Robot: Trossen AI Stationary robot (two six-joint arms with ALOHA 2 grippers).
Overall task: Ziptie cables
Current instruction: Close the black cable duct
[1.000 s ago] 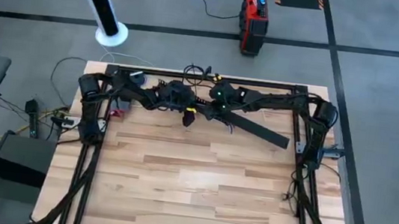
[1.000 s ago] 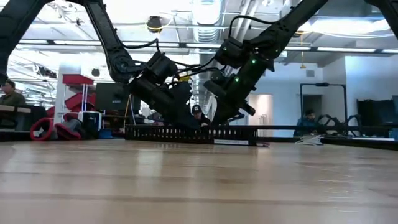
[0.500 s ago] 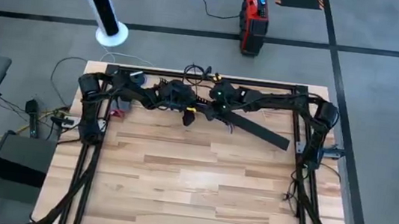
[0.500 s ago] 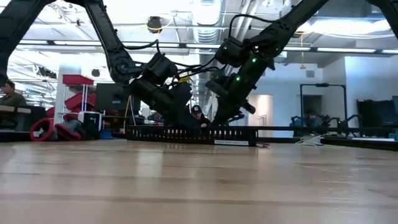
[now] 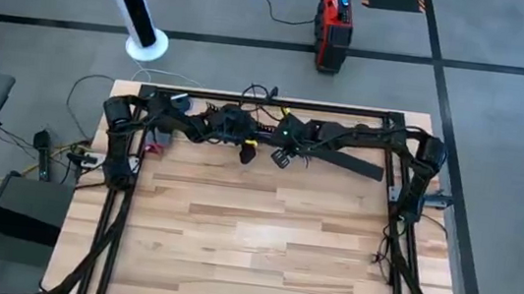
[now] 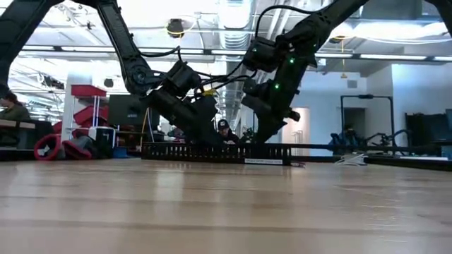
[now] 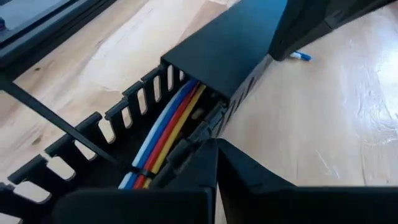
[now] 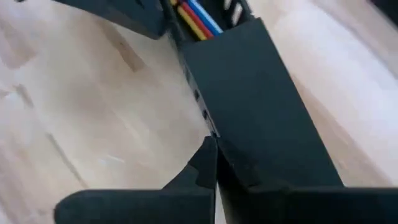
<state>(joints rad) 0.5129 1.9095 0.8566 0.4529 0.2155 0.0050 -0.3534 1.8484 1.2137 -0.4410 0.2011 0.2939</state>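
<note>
While pinched together at the slotted channel (image 7: 93,134), left gripper (image 5: 245,151) sits just beside the cables (image 7: 163,127), which lie lengthwise inside it and run straight ahead under the flat cover (image 8: 255,99). Right gripper (image 5: 282,157): pressed to that cover's edge, fingers close together.

Grey floor (image 5: 503,115); red case (image 5: 332,23)

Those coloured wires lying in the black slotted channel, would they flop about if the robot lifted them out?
Probably floppy: the wires are thin and curve gently along the slotted channel. A thin black tie already wraps them, so they would likely lift as one bundle, not splay. They look light, and the smooth coating might slip in the jaws.
</note>
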